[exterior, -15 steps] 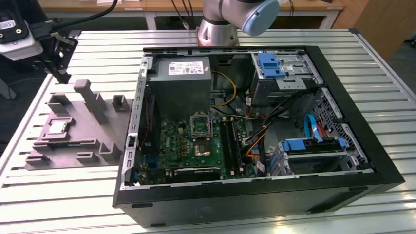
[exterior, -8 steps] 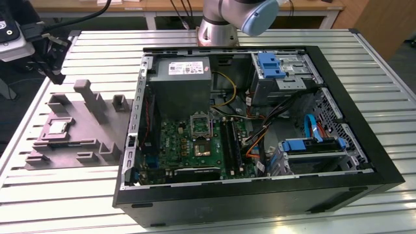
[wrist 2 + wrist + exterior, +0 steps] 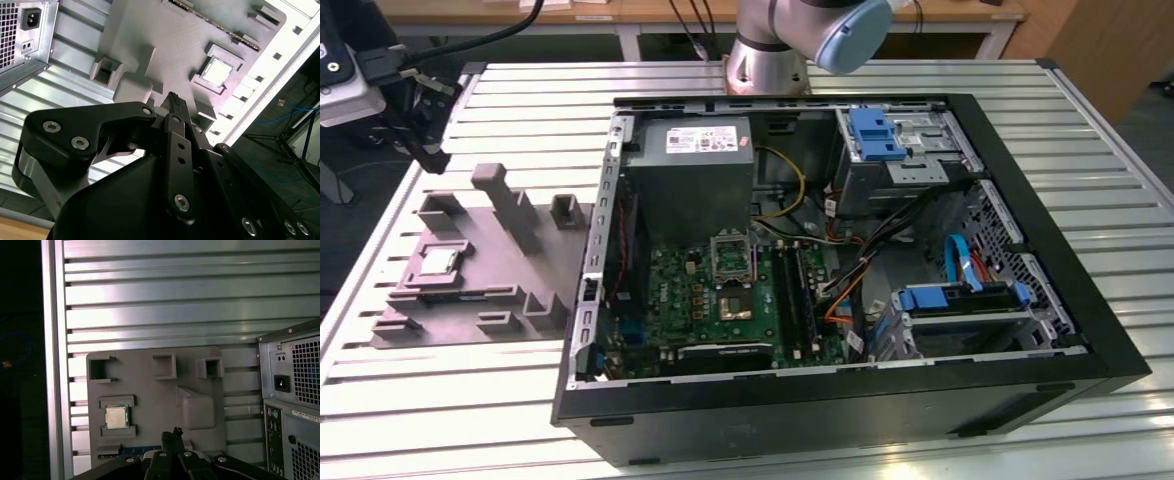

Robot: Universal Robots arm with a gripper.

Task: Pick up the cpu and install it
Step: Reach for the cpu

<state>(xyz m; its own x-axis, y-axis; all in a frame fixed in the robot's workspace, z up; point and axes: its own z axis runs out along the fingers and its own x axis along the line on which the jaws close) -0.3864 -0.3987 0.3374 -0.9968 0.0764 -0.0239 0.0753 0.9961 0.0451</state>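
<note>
The cpu (image 3: pixel 438 262) is a small pale square chip lying flat in a framed recess of the grey moulded tray (image 3: pixel 480 300), on the exterior view's left of the open computer case. Both wrist views show the cpu (image 3: pixel 216 71) (image 3: pixel 116 417) in its recess, uncovered. My gripper (image 3: pixel 172 436) hangs well above the tray (image 3: pixel 150 390), off to the side of the cpu and clear of it. Its black fingertips (image 3: pixel 173 100) meet with nothing between them. The bare metal-framed socket (image 3: pixel 731 258) sits on the green motherboard inside the case.
The black case (image 3: pixel 1067 300) holds a grey power supply (image 3: pixel 694 170), cables and blue-tabbed drive bays (image 3: pixel 961 300). Upright posts (image 3: pixel 500 200) rise from the tray. The case's rear panel (image 3: pixel 295 405) stands beside the tray. The ribbed metal table (image 3: pixel 427 400) lies all around.
</note>
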